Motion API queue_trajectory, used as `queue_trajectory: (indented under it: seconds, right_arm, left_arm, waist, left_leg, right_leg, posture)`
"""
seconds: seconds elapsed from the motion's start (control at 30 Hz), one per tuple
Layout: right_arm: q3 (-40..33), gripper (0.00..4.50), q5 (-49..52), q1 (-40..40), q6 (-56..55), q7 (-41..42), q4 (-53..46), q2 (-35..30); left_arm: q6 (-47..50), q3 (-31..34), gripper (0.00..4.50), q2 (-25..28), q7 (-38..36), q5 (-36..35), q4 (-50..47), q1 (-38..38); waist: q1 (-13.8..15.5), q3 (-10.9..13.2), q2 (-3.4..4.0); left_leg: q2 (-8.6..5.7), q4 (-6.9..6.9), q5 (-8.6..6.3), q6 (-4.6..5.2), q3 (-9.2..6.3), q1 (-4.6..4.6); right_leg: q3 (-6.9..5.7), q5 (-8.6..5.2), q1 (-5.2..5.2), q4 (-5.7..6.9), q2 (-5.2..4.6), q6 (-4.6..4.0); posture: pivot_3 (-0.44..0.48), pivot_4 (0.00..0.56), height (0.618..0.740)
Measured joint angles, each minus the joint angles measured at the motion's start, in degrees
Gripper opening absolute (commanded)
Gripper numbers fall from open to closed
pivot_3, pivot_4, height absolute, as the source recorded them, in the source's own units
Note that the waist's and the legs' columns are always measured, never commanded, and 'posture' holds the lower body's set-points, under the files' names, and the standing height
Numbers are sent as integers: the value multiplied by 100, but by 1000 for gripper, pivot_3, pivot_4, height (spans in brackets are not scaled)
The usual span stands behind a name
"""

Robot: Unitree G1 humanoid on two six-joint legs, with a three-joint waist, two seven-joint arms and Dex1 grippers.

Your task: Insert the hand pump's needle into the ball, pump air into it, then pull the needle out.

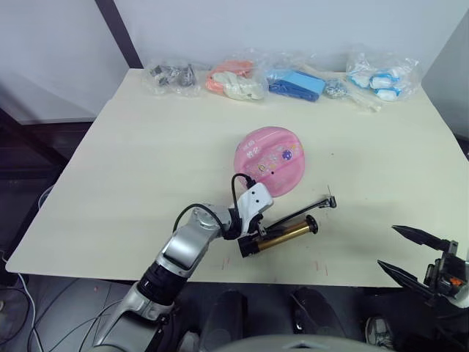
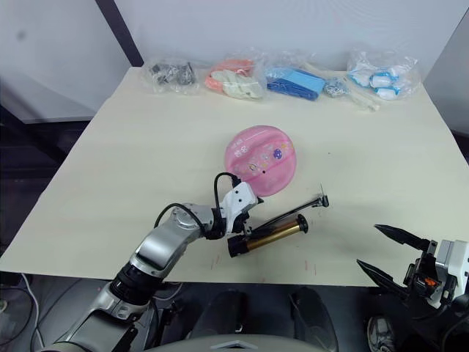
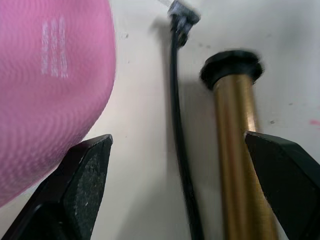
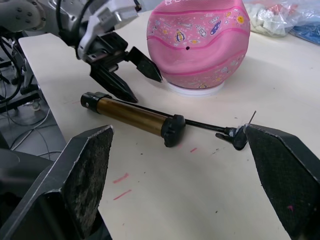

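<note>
Hand pump [image 1: 282, 236] flat on desk [image 1: 132, 183], near front edge, long axis slanting from near-left up to far-right. Black hose alongside barrel, ending in needle [image 4: 252, 118] pointing upward at far-right end. Pink ball [image 1: 270, 160] just behind pump, on white ring. Left gripper [image 4: 127, 75] over pump's near-left end, fingers spread, grasping nothing. Right gripper [image 1: 403, 253] off desk's front-right edge, fingers apart, empty.

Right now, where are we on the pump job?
Nothing done yet. The hand pump lies on the table, and its needle is out of the ball. In hand: the left pincer is open, poised over the pump's barrel, not gripping. The right pincer is open, off to the side. Left: grasp, insert, pump, withdraw.
</note>
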Motion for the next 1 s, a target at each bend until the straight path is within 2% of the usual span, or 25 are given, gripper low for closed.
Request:
queue_trajectory:
  seconds: [0.37, 0.83, 0.9, 0.97, 1.0]
  right_arm:
    - [-70, 4369, 3, 97, -1, 5, -46, 6]
    - [-239, 4369, -103, 185, -143, -28, 180, 66]
    - [-239, 4500, -135, 183, -151, -11, 190, 66]
    - [-240, 4500, -148, 179, -154, -5, 210, 66]
    - [-240, 4500, -150, 179, -158, -2, 217, 66]
  left_arm:
    - [-51, -195, 4500, -215, 135, 309, 457, -147]
    - [-588, -769, 4500, -532, -198, 694, 1132, -524]
    - [-689, -816, 3980, -562, -248, 779, 1249, -585]
    - [-775, -813, 3156, -599, -271, 814, 1376, -642]
    - [-807, -814, 2980, -613, -292, 829, 1409, -653]
  waist:
    - [5, 0, 1]
    - [28, -19, 26]
    - [28, -24, 31]
    - [29, -29, 32]
    - [28, -30, 34]
  left_leg:
    - [-1, 0, 0, 0, -1, -1]
    - [-8, 0, 0, 0, 8, 1]
    - [-9, 0, 0, 1, 8, 2]
    - [-9, 1, 0, 1, 8, 2]
    - [-9, 0, 0, 1, 8, 2]
  right_leg:
    - [-1, 0, 2, -6, -1, 0]
    - [-8, 0, 17, -17, -4, 1]
    - [-8, 0, 18, -17, -4, 1]
    - [-8, 0, 19, -18, -4, 1]
    - [-8, 0, 19, -18, -5, 1]
  posture:
    - [0, 150, 740]
    - [0, 150, 740]
    - [0, 150, 740]
    - [0, 150, 740]
    - [0, 150, 740]
